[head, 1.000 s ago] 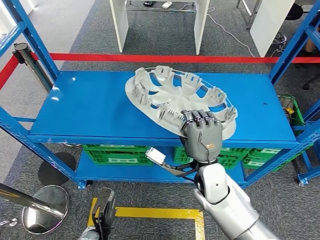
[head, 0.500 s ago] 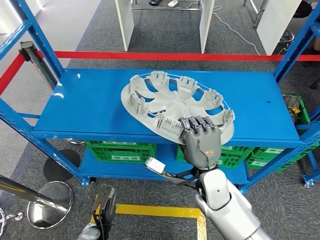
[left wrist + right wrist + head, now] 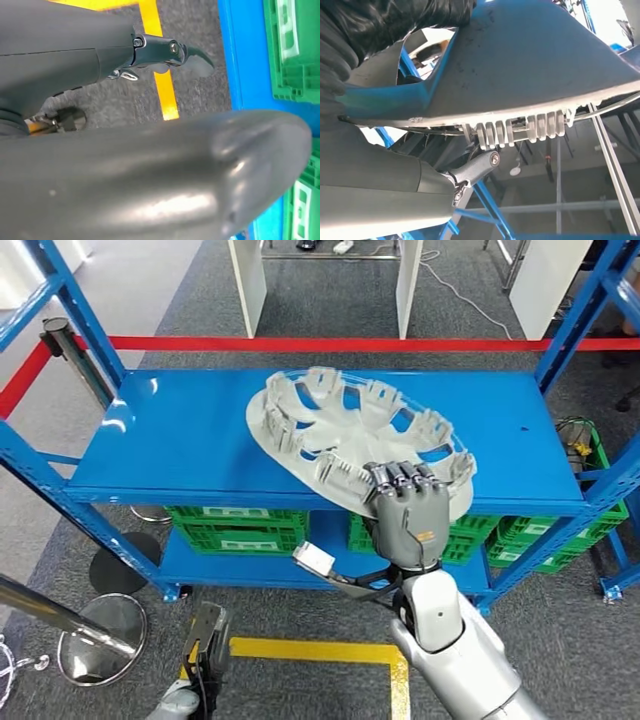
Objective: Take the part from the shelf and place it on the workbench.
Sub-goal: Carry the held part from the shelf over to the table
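The part is a large grey wheel cover (image 3: 355,435), inner side up, held tilted above the blue shelf top (image 3: 189,445). Its near right edge overhangs the shelf's front edge. My right hand (image 3: 407,515) grips that near rim, with the fingers hooked over the top and the thumb underneath. The right wrist view looks along the cover's dark underside (image 3: 531,60) and its row of clips, with my right hand (image 3: 365,165) clamped on the rim. My left hand (image 3: 205,648) hangs low beside my body above the floor. Its grey fingers show in the left wrist view.
Green crates (image 3: 238,525) stand on the lower shelf. Blue uprights (image 3: 83,325) frame both ends of the shelf. A red barrier tape (image 3: 340,344) runs behind it. Stanchion bases (image 3: 94,635) stand at the left. A yellow floor line (image 3: 317,650) lies under me.
The camera has shifted a little. My right hand has drawn the wheel cover slightly toward me, so its near edge now hangs past the shelf front. The left arm stays hanging.
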{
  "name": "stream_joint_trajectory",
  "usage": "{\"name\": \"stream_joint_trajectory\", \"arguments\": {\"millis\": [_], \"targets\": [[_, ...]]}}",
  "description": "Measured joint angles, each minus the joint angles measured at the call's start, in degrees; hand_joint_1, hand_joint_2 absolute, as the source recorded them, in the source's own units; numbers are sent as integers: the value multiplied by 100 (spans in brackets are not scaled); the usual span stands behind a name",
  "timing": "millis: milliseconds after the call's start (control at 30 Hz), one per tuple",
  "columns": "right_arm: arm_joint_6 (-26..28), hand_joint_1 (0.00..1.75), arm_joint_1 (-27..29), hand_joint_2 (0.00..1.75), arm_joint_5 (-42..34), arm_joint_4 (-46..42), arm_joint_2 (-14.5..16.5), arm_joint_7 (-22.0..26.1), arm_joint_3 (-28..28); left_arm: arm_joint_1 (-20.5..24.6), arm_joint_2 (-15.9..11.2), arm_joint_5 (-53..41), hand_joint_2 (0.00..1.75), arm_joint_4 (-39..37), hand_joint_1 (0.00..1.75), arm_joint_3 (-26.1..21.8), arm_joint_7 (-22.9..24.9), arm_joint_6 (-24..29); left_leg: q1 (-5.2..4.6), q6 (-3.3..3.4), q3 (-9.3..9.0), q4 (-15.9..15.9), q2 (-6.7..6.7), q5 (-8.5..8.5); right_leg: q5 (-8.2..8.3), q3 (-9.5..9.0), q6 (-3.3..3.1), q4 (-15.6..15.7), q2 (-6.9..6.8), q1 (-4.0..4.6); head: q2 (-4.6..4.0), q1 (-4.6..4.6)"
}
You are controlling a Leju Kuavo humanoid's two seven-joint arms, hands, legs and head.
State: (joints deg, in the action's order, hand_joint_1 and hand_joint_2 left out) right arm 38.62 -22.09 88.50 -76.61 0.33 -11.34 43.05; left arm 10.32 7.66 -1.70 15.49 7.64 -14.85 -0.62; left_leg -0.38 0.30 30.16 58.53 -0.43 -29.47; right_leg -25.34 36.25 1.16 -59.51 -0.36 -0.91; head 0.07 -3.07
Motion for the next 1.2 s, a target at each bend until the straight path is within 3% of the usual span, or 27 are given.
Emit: {"name": "stream_joint_trajectory", "arguments": {"millis": [67,100,167,233,267,300,333,400,467,533,567,633,700,767,800,833,900,967,1000,1100,1133,1200], "targets": [[0,175,-1,175,0,-49,-2,-15,-17,5,-11,96,0,1,0,-5,119,84,-4,58,35,-70,4,85,65,37,77,31,4,-10,-1,-2],[0,175,3,175,0,-70,-3,-30,-26,8,-18,159,0,1,0,-12,192,128,6,94,60,-103,12,142,17,74,110,8,12,-7,-1,3],[0,175,5,175,0,-119,-7,-57,-50,23,-31,301,0,1,0,-46,333,189,31,159,149,-158,29,261,-357,224,148,-333,29,5,-1,33],[0,175,4,175,0,-188,-7,-51,-69,30,-57,465,0,1,0,-114,470,205,13,194,284,-149,32,361,-847,412,162,-1025,32,13,0,67],[0,175,5,175,0,-226,-7,-31,-75,29,-73,545,0,1,0,-158,534,204,4,196,354,-140,32,408,-961,464,165,-1327,32,16,0,75],[0,175,6,175,0,-260,-8,-9,-80,28,-92,608,0,1,0,-202,586,201,-4,195,426,-127,33,456,-947,448,164,-1485,32,18,0,77],[0,175,6,175,0,-293,-9,11,-86,28,-113,658,0,1,0,-241,628,195,-8,189,501,-108,33,500,-818,337,157,-1448,32,21,-1,77],[0,175,2,175,0,-368,-12,21,-95,28,-142,718,0,1,0,-309,690,179,-11,164,638,-53,30,572,-529,-128,126,-851,34,26,-1,77],[0,175,-11,175,0,-461,-14,21,-98,32,-159,751,0,1,0,-354,743,164,-23,117,746,4,25,639,-540,-608,94,-133,44,42,-1,78],[0,175,-31,175,0,-542,-20,20,-99,33,-172,768,0,-1,0,-380,781,152,-25,60,814,22,21,736,-619,-749,65,136,58,66,-1,78],[0,175,-38,175,0,-570,-26,20,-100,30,-183,769,0,-2,0,-390,793,148,-21,30,839,22,18,777,-591,-700,34,151,54,57,-1,80],[-1,175,-45,175,0,-599,-35,19,-101,20,-200,761,0,-3,0,-408,816,145,-11,-36,911,133,14,622,-485,-612,-55,154,36,37,-1,66],[-2,175,-48,175,0,-636,-50,7,-102,21,-204,725,0,-4,0,-415,862,146,18,-100,1048,633,15,119,-368,-508,-134,147,17,31,-1,31],[-2,175,-47,175,0,-673,-85,-28,-102,28,-189,668,0,-4,0,-416,916,149,50,-144,1169,1347,16,-307,-262,-347,-157,112,7,39,-1,13],[-2,175,-46,175,0,-682,-108,-56,-102,31,-177,643,0,-4,0,-415,940,155,62,-157,1154,1556,16,-353,-215,-262,-156,87,3,41,-1,13],[-2,175,-42,175,0,-690,-129,-84,-103,33,-162,617,0,-4,0,-412,962,165,71,-162,1059,1577,16,-288,-173,-177,-150,60,0,41,-1,13],[-2,175,-3,175,0,-728,-160,-118,-120,47,-130,573,0,-4,0,-397,992,193,85,-143,617,1054,15,-37,-96,-29,-125,5,-2,41,-1,12],[-2,175,87,175,0,-815,-168,-103,-162,67,-91,542,0,-4,0,-372,1001,228,69,-100,139,329,11,-3,-17,68,-67,-20,-3,48,0,16],[-2,175,146,175,0,-867,-168,-81,-188,69,-69,530,0,-4,0,-358,1002,246,51,-73,17,103,8,-36,30,91,-28,-12,-5,45,0,17],[-2,175,385,175,0,-1036,-172,46,-298,21,-22,513,0,-10,0,-333,1022,313,23,34,42,-69,13,65,137,135,98,44,1,27,-1,18],[-2,175,485,175,0,-1098,-176,103,-353,-2,-13,512,0,-15,0,-331,1038,336,33,79,86,-98,21,132,35,182,129,-6,11,27,-1,25],[-2,175,657,175,0,-1208,-190,203,-480,-42,0,520,0,-23,0,-330,1066,358,52,150,217,-133,36,273,-468,331,163,-424,30,27,0,55]]}}
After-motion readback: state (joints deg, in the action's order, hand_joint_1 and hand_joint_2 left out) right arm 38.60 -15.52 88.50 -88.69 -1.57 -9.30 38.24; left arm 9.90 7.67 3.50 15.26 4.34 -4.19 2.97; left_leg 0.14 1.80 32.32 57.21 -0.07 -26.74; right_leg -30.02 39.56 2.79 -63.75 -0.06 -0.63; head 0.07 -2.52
